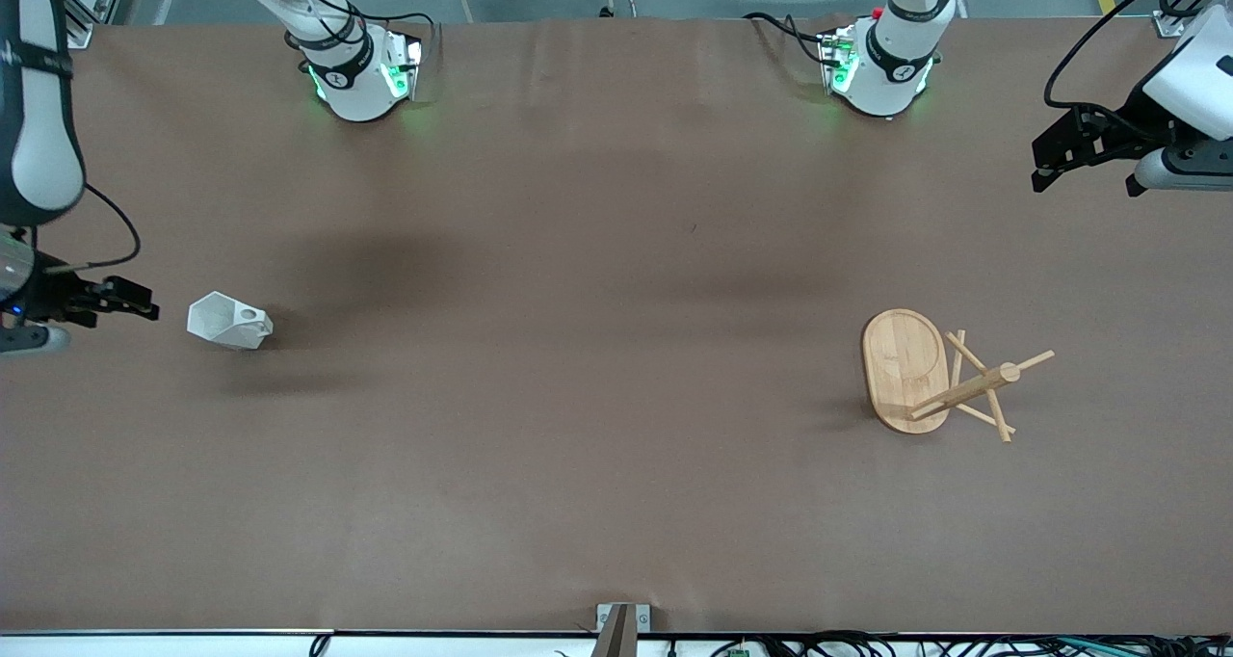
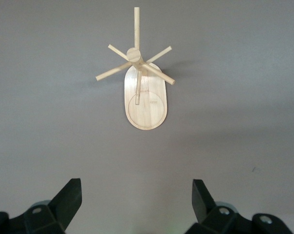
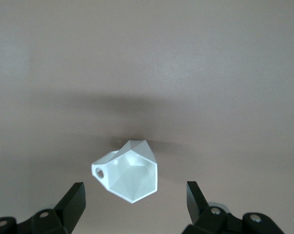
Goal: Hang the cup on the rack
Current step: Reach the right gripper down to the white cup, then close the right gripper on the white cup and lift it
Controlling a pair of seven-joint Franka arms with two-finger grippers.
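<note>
The white faceted cup (image 1: 228, 322) lies on its side on the brown table near the right arm's end, its pierced handle (image 1: 252, 318) out to the side. In the right wrist view the cup (image 3: 130, 173) lies just ahead of the fingers. My right gripper (image 1: 143, 305) is open and empty over the table beside the cup, apart from it; it also shows in the right wrist view (image 3: 135, 190). The bamboo rack (image 1: 905, 368) stands on its oval base toward the left arm's end, and shows in the left wrist view (image 2: 144, 105). My left gripper (image 1: 1042, 168) is open and empty over the table, well off the rack; its own view (image 2: 136, 187) shows it too.
The two arm bases (image 1: 361, 69) (image 1: 881, 65) stand along the table's edge farthest from the front camera. A small metal bracket (image 1: 621, 618) sits at the table's edge nearest the front camera.
</note>
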